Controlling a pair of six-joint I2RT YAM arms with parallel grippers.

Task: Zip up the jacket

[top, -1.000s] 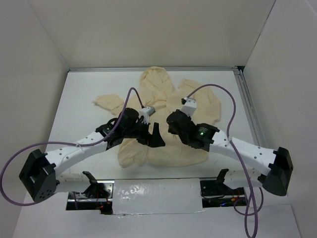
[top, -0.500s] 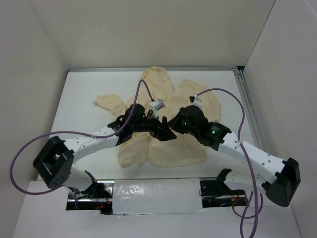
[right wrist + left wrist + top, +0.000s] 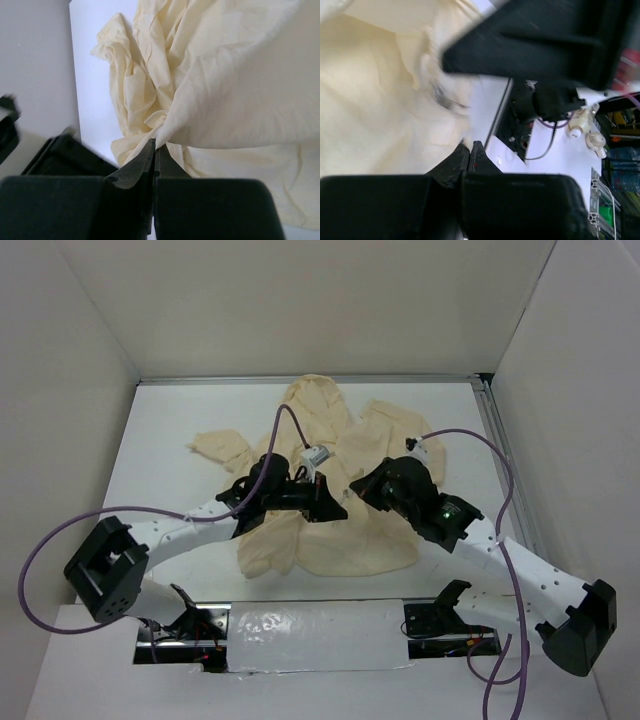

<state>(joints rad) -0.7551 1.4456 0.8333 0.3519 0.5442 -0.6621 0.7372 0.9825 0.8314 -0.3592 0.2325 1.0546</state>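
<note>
The cream jacket (image 3: pixel 330 470) lies spread and wrinkled in the middle of the table, hood end toward the back wall. My left gripper (image 3: pixel 336 510) is over its centre front; in the left wrist view the gripper (image 3: pixel 470 146) is shut at the fabric's edge (image 3: pixel 395 100), with a sliver of cloth at the tips. A small metal zipper part (image 3: pixel 442 97) shows blurred just beyond. My right gripper (image 3: pixel 356 488) sits right beside the left one. It (image 3: pixel 156 145) is shut on a fold of the jacket (image 3: pixel 235 90), pulling it taut, with zipper teeth (image 3: pixel 184 158) just below.
White walls enclose the table on three sides, and a metal rail (image 3: pixel 503 460) runs along its right edge. A taped strip (image 3: pixel 310 625) and open wiring bays (image 3: pixel 520 125) lie at the near edge. The right arm's black body (image 3: pixel 545 40) looms close in the left wrist view.
My left gripper has gone from open to shut at the jacket's centre front. The right arm has swung to the right, still gripping the fabric.
</note>
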